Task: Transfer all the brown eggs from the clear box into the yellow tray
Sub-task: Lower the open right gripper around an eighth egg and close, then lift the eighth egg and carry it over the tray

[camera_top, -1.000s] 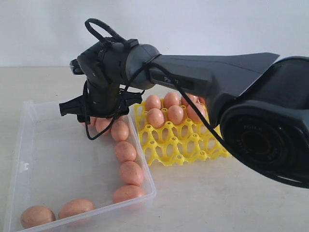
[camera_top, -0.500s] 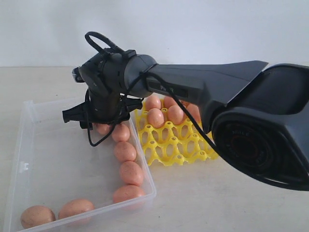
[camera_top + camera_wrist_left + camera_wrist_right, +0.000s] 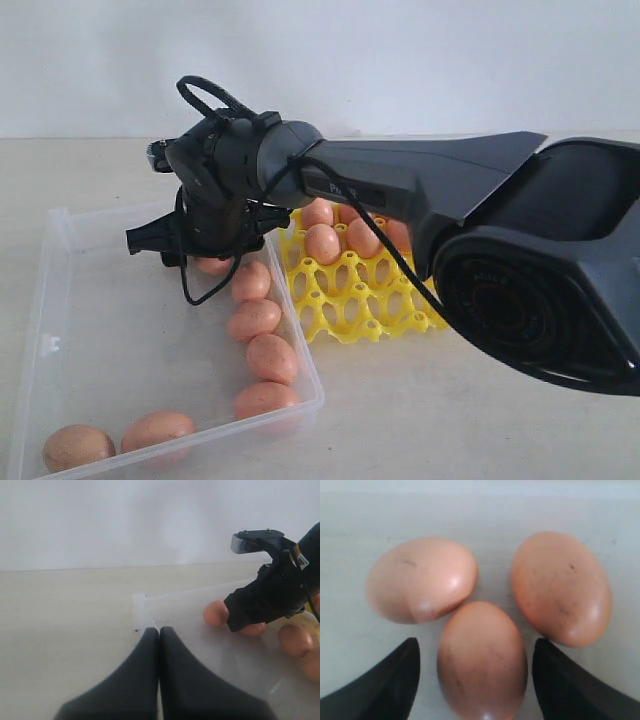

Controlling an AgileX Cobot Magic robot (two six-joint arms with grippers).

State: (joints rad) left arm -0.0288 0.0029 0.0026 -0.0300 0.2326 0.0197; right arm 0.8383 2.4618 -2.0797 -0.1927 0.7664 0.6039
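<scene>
At the left of the exterior view, the clear box [image 3: 130,335] lies flat on the desk [image 3: 450,420]. The yellow tray [image 3: 360,300] sits just beside its right wall, at frame centre.

Brown eggs [image 3: 272,358] in the box:
- A line of four runs down along the right wall, from mid-frame toward the lower centre.
- One more egg [image 3: 212,266] heads that line and is part-hidden under the right arm's wrist.
- Two lie side by side at the lower left, against the near wall.

Brown eggs in the tray: five show in the rear cups, near frame centre. The arm covers the cups behind them, so no full count is possible. The front cups stand empty.

Right claw [image 3: 476,645]: it is open and points down into the box. The right wrist view shows three eggs below it. One egg [image 3: 482,660] lies between the two fingers [image 3: 395,680], and the other two sit in the upper half of that frame, touching or nearly touching it. A strip of box floor shows between that egg and the left finger. On the right side the gap is very thin, and contact cannot be judged. The egg rests on the box floor and is not lifted.

Left claw [image 3: 159,632]: it is closed, pads pressed together, and carries nothing. It sits low at the bottom centre of its own view, over bare desk. A box corner lies just beyond its tips.
</scene>
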